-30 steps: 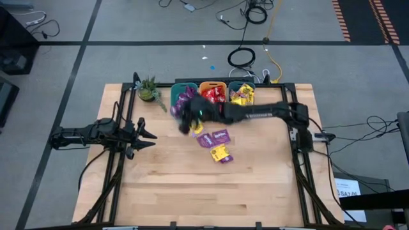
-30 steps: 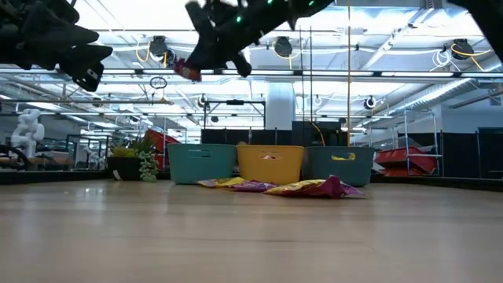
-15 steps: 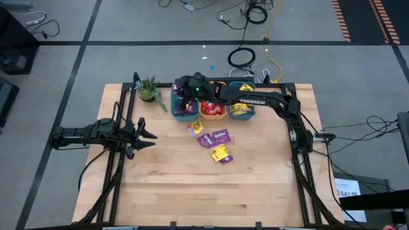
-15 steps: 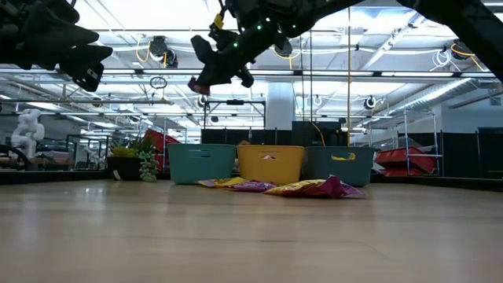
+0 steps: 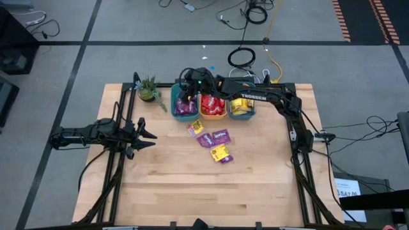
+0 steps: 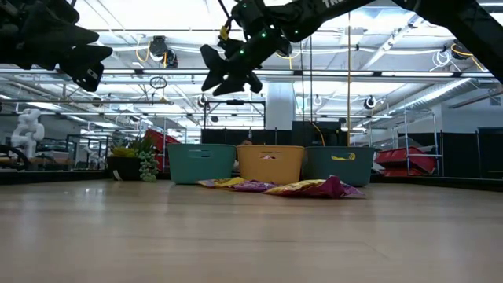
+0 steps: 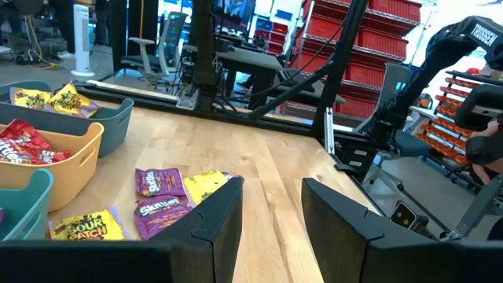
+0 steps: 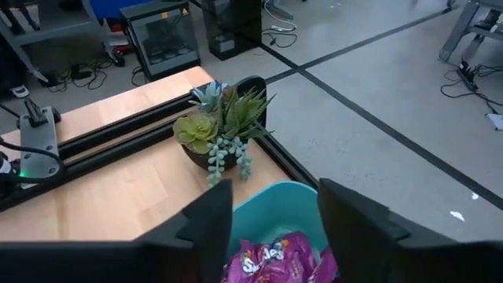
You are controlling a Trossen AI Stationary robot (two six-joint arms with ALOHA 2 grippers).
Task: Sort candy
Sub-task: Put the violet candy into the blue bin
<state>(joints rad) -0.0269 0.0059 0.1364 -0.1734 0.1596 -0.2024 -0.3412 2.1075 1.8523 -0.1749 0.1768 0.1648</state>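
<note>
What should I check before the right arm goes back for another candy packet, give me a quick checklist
1. Right gripper empty, fingers apart above the teal bin: ok.
2. Purple packets lie inside that teal bin: ok.
3. Red packets in the orange bin, yellow ones in the third bin: ok.
4. Loose packets remain on the table, sorting not finished: not ok.
5. Left gripper parked at the table's left edge, away from the loose packets: ok.
6. Succulent plant beside the teal bin, upright: ok.

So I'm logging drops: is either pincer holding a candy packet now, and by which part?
Nothing is held. The right pincer hangs open and empty above the teal bin of purple packets; the left pincer waits open at the table's left.
</note>
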